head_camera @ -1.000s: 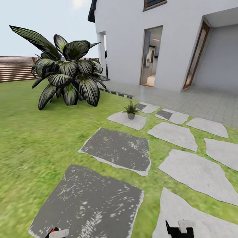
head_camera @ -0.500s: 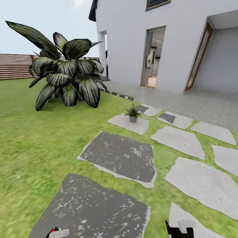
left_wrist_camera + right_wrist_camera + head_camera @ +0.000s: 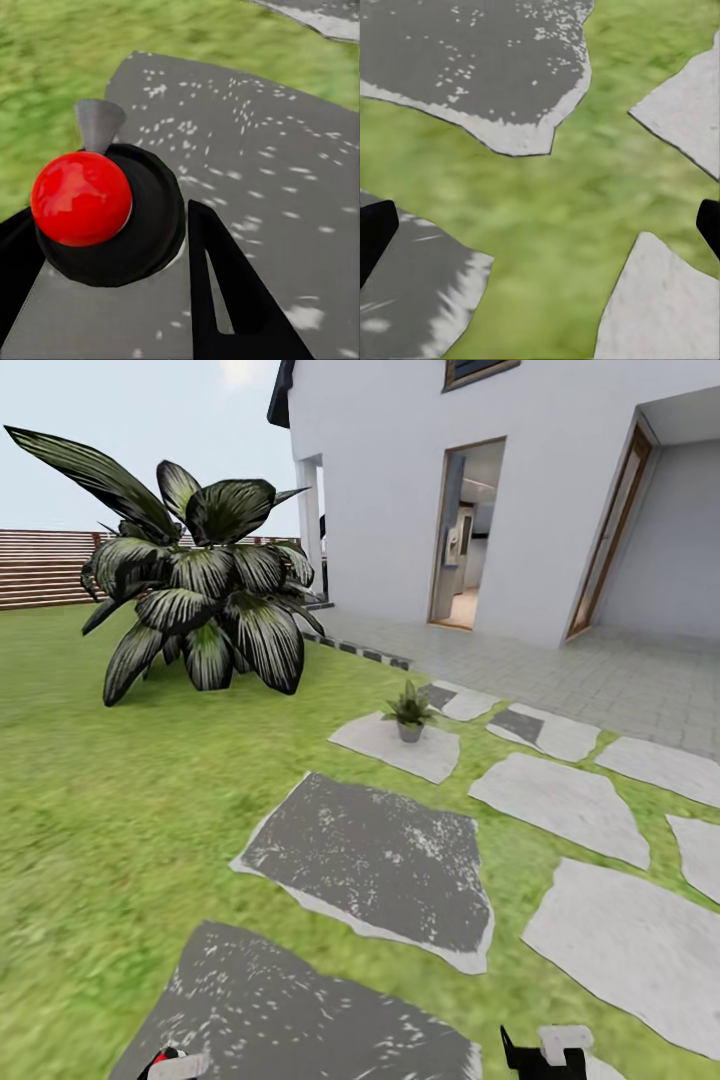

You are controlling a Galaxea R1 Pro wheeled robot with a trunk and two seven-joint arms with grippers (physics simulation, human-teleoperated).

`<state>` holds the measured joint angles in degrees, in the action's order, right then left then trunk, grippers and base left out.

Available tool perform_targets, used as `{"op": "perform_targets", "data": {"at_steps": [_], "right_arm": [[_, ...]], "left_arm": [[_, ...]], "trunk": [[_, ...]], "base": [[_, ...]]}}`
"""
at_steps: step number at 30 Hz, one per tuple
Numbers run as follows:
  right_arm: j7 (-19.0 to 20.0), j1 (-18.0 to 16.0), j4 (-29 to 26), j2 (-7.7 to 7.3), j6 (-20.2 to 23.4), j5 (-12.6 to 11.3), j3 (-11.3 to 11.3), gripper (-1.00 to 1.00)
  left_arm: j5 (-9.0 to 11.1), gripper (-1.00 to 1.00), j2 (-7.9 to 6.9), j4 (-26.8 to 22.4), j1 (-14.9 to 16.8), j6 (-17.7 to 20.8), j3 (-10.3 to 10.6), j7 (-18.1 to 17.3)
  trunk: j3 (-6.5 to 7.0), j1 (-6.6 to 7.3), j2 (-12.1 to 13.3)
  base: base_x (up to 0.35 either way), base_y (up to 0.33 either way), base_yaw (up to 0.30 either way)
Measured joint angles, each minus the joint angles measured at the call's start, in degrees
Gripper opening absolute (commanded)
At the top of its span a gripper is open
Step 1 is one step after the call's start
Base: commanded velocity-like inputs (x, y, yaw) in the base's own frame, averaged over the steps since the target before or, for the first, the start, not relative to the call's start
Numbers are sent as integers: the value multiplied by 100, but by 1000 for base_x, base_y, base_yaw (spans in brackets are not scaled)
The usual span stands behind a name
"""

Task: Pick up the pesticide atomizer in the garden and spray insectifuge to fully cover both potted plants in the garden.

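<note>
From the head, a small potted plant (image 3: 409, 713) sits on a pale stepping stone (image 3: 396, 746) in the lawn (image 3: 120, 780). At the left wrist, the left gripper (image 3: 112, 247) is clamped on the red-topped atomizer (image 3: 82, 196). At the right wrist, the right gripper (image 3: 540, 225) is spread wide above the grass.

the left claw (image 3: 170, 1065) is cut off by the bottom edge of the head view; only a red and white sliver shows at lower left. the right claw (image 3: 545, 1052) is likewise cut off at lower right. in the right wrist view, the fingertips (image 3: 375, 232) enter only as dark tips at the left and right edges. in the left wrist view, the pesticide atomizer (image 3: 105, 210) hides the space between the fingers (image 3: 232, 292), and the left finger is cut by the frame's edge. the potted plant (image 3: 409, 711) at centre of the head view is too small for leaf detail. the lawn (image 3: 90, 780) is blurred.
</note>
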<state>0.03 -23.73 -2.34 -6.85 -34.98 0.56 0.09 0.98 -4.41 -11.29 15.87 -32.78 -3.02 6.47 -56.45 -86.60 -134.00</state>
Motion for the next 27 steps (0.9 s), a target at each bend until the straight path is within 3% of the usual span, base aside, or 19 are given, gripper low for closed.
{"op": "perform_targets", "data": {"at_steps": [27], "right_arm": [[0, 3, 0, 0, 5, 0, 0, 100]], "left_arm": [[0, -100, 0, 0, 0, 0, 0, 0]], "trunk": [[0, 0, 0]], "base": [[339, 85, 0]]}}
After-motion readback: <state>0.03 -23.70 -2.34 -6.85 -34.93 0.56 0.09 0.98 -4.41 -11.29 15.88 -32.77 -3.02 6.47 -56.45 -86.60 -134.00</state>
